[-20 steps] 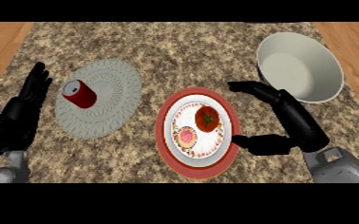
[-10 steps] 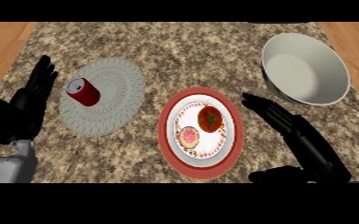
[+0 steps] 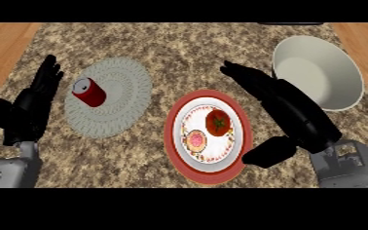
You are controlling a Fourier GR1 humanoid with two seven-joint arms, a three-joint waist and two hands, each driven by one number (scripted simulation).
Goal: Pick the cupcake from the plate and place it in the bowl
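A red-rimmed white plate (image 3: 176, 143) lies at the counter's middle front. On it sit a pink-iced cupcake (image 3: 196, 139) and a red tomato (image 3: 218, 121). The grey-white bowl (image 3: 287, 67) stands at the back right, with nothing visible in it. My right hand (image 3: 287, 109) is open, just right of the plate, fingers stretched toward the back between plate and bowl and thumb low by the plate's right rim. It holds nothing. My left hand (image 3: 32, 105) rests open at the left edge, fingers up.
A red can (image 3: 89, 92) stands on a round grey woven mat (image 3: 109, 96) left of the plate. Wooden floor shows beyond the counter's left and right back corners.
My right hand has pulled back from the plate's rim, then swung upward and back, its fingers now stretching back and left between plate and bowl. The left hand has barely shifted.
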